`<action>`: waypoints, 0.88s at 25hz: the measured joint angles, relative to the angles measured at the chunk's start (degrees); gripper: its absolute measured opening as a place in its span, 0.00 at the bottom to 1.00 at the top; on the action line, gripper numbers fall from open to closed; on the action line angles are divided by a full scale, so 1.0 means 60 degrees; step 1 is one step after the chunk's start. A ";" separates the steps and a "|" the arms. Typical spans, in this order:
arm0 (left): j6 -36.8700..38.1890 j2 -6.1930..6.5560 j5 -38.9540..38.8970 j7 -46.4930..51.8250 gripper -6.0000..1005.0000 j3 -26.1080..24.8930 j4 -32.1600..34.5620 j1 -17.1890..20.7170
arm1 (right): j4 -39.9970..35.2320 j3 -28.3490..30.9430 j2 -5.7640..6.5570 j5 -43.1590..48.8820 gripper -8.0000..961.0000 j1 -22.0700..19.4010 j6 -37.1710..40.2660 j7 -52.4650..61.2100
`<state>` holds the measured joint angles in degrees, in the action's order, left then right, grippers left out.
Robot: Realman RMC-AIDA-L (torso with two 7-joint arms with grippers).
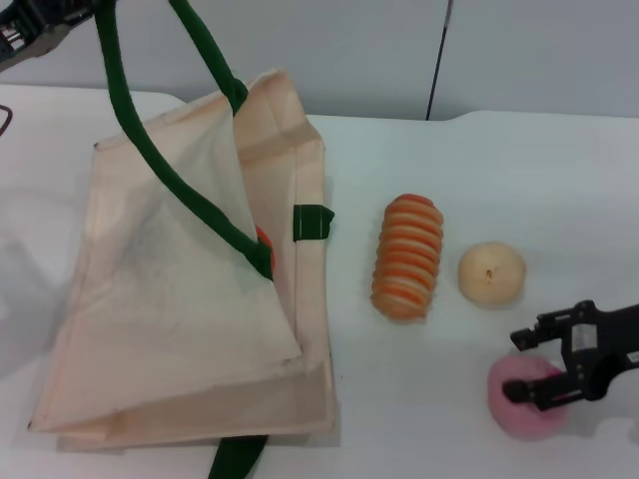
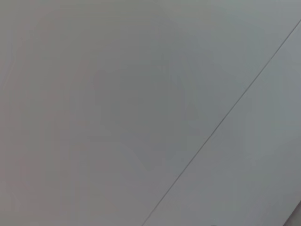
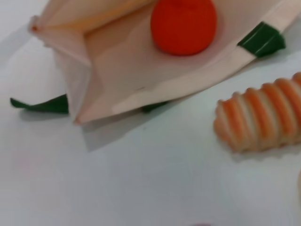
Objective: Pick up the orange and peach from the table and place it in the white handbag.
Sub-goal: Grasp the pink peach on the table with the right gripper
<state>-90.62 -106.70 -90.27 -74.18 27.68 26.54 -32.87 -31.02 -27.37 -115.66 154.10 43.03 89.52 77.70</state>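
The orange (image 3: 184, 26) lies inside the white handbag (image 1: 180, 329). My right pincer (image 1: 544, 384), fingers apart, straddles the peach (image 1: 524, 404) on the table (image 1: 479, 180); placement remains.

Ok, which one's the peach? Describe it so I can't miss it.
Start at the white handbag, go toward the robot's right past the striped roll and the pale ball. The peach sits nearest the robot, under the right claw: the only pink fruit.
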 joint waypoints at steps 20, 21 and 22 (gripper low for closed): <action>0.0104 0.0124 0.0000 0.0014 0.16 0.0000 -0.0216 0.0093 | -0.0375 -0.0060 -0.0044 0.0906 0.77 -0.0002 0.0931 0.0497; 0.0104 0.0132 0.0000 0.0014 0.16 0.0000 -0.0230 0.0093 | -0.0398 -0.0056 -0.0046 0.0908 0.76 -0.0002 0.0992 0.0493; 0.0104 0.0135 0.0000 0.0014 0.16 -0.0001 -0.0233 0.0093 | -0.0414 -0.0049 -0.0046 0.0908 0.75 -0.0003 0.1040 0.0482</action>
<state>-89.99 -105.89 -90.27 -74.09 27.68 25.15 -32.32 -33.50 -27.66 -115.93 159.55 43.01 95.76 80.60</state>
